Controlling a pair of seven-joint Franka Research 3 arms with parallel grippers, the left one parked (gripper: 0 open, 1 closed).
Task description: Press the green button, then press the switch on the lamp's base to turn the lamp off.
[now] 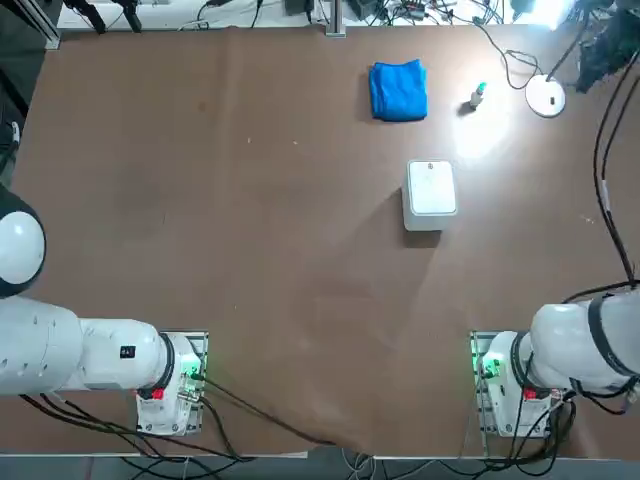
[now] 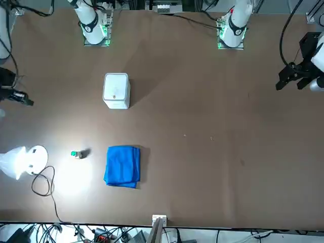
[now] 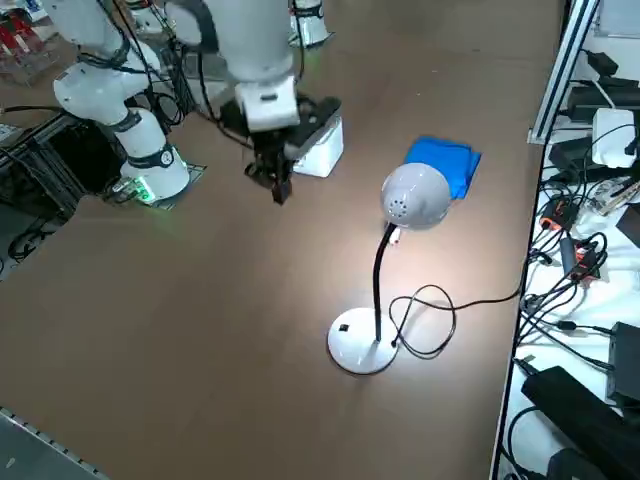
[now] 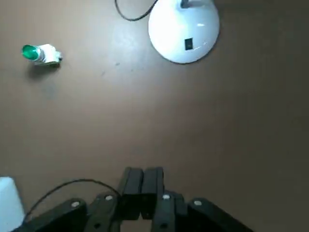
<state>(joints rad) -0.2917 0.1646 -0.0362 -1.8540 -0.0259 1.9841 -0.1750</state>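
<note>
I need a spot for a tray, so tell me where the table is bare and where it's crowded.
Bare: the broad stretch on the robot's left of the blue cloth and white box. Crowded: around the lamp's base, with its looping cord and the green button nearby.

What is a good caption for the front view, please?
Blue cloth, white box and green button near the lit lamp.

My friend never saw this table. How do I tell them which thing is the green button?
Find the desk lamp's round white base on the brown table. Between it and the folded blue cloth there's a tiny knob, the green button. It has a bright green top and a pale body, and it's much smaller than the cloth or the white box.
</note>
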